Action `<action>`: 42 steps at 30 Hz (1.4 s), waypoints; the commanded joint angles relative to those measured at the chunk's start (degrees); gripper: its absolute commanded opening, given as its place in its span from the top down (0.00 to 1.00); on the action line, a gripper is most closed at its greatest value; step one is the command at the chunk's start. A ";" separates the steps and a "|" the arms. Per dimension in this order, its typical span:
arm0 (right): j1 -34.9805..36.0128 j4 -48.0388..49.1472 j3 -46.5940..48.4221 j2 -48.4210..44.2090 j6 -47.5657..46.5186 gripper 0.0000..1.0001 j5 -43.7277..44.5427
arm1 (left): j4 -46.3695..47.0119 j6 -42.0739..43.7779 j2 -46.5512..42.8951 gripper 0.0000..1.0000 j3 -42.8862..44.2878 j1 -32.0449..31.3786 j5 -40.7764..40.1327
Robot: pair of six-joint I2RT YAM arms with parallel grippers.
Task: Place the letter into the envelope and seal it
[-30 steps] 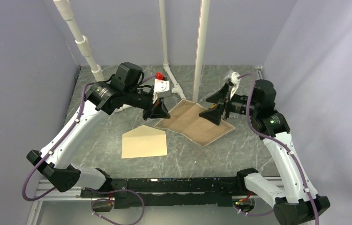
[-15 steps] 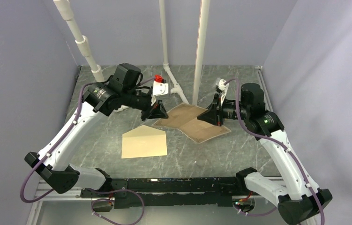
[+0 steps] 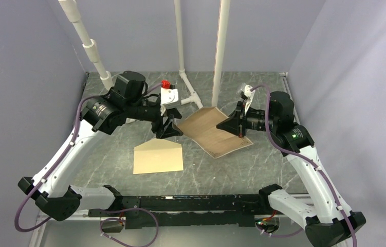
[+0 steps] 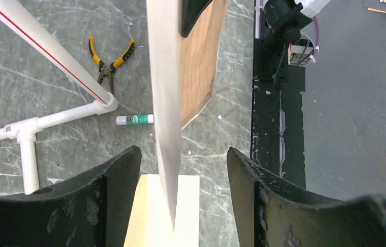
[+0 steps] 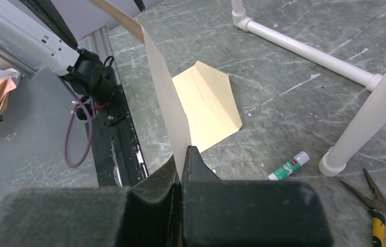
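1. The letter [image 3: 212, 129] is off the table [image 3: 103, 154]. It is a bowed sheet with its grid-lined face up in the top view, at about 2 o'clock from the envelope [image 3: 158, 156].
2. The right gripper [image 5: 183, 160] is clenched on the letter's edge. Its own camera shows the two fingers pressed together with the paper rising out of the pinch and curling away towards 11 o'clock.
3. The left gripper [image 4: 180, 157] is released. Its fingers [image 4: 116, 198] stand wide apart, and the letter's other end hangs edge-on in the gap, nearer the 9 o'clock finger. Table shows on both sides of the sheet, so neither pad touches it.
4. The envelope lies flat on the table with its triangular flap pointing towards 12 o'clock in the top view. It sits directly under the left gripper, and its cream paper shows between that gripper's fingers at 6 o'clock in the left wrist view.
5. In the right wrist view, a glue stick [image 5: 288, 165] lies on the table at about 4 o'clock from the envelope. Yellow-handled pliers [image 5: 378, 206] lie further out the same way.
6. A white pipe frame [image 3: 220, 51] stands at 12 o'clock of the letter, with its foot near the sheet's far corner.
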 commanded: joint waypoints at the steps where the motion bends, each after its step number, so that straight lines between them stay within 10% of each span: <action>1: -0.14 4.45 2.47 0.46 3.42 1.00 -0.35 | 5.49 -4.40 -0.11 0.32 -1.10 0.08 -1.22; 7: -0.08 3.98 2.74 0.96 3.25 1.00 -2.39 | 8.53 -7.60 2.07 0.36 -0.79 0.06 -8.28; 16: -0.10 2.16 2.34 1.16 2.51 1.00 -1.47 | 9.54 -7.14 0.76 0.97 -1.07 0.08 -10.90; 19: -0.14 0.52 2.45 1.30 1.59 0.49 -0.30 | 10.63 -7.51 -0.24 0.97 -1.30 0.06 -13.91; 21: -0.15 -2.99 3.71 1.47 -1.22 0.38 0.88 | 11.15 -7.52 -0.97 0.98 -1.45 0.06 -16.68; 28: -0.15 -6.44 6.17 1.96 -5.46 0.61 0.31 | 11.26 -6.76 -3.55 0.98 -2.10 0.06 -16.84; 42: -0.15 5.92 3.47 4.08 2.66 0.76 -2.76 | 9.06 -6.24 -5.73 0.98 -2.86 0.07 -12.22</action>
